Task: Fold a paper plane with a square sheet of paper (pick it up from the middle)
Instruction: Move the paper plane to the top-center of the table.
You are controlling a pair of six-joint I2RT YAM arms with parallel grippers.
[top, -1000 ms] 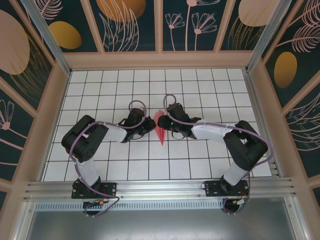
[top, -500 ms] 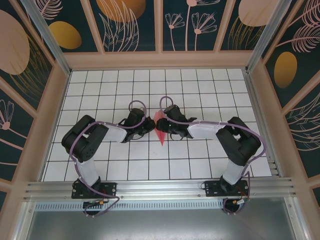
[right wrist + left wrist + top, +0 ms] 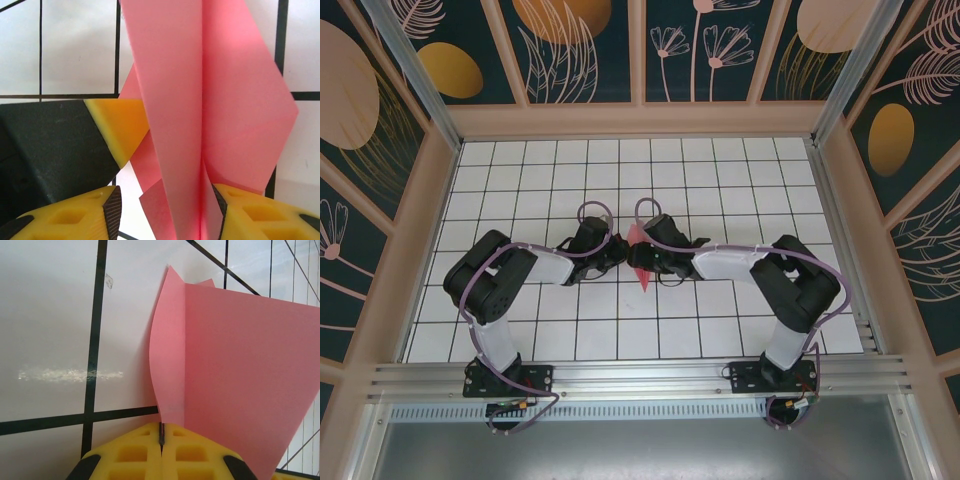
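Left end effector [image 3: 161,432] clenched on pink paper's [image 3: 240,360] edge; right end effector [image 3: 167,212] open, folded paper between its fingertips, table [image 3: 540,320] beneath.

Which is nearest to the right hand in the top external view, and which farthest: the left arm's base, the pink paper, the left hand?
From the right hand:
1. Pink paper, between its open fingers.
2. Left hand, just to the left, pinching the paper's edge.
3. Left arm's base, near edge, left side.
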